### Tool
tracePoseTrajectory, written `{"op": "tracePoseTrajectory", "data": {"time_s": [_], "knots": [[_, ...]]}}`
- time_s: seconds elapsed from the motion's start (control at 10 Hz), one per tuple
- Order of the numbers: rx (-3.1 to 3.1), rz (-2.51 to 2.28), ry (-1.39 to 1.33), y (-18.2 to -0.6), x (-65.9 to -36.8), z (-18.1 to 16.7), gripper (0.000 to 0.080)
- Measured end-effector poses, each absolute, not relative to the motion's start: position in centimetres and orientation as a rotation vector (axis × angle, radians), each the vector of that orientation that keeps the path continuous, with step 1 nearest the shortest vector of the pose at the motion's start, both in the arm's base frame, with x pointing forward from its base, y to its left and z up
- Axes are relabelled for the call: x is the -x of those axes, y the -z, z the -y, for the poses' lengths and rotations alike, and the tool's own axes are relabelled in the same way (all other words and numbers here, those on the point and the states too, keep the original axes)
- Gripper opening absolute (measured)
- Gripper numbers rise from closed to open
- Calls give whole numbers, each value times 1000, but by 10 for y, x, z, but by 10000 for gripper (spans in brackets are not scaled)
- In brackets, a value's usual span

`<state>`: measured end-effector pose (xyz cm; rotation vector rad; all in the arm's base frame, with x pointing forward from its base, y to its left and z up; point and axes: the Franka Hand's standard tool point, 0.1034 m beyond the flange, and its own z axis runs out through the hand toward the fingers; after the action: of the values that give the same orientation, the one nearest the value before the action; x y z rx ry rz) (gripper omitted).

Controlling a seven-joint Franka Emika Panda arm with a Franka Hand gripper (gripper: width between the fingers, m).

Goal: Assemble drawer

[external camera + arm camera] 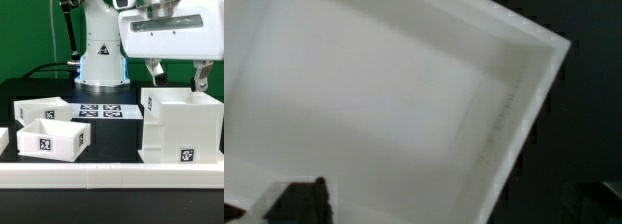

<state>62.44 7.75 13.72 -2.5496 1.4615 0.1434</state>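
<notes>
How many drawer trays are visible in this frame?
2, both on the exterior view's left of the housing: the front tray and the rear tray just behind it. A cropped white piece at the left edge is unidentifiable.

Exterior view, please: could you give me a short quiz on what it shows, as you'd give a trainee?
1. True or false: the housing stands at the exterior view's left of the front tray.
2. The fingers are: A) shut on a tray; B) apart, above the housing; C) hidden from view.
3. Name the flat tagged sheet between the rear tray and the housing.
Key: 1 false; 2 B; 3 the marker board.
</notes>
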Motion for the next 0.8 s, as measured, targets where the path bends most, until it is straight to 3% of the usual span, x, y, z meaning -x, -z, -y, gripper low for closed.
{"op": "tracePoseTrajectory", "data": {"time_s": [0.4, 0.8], "knots": [[2794, -989, -147, -136, -599, -51, 648], [2862, -783, -77, -119, -579, 3, 648]]}}
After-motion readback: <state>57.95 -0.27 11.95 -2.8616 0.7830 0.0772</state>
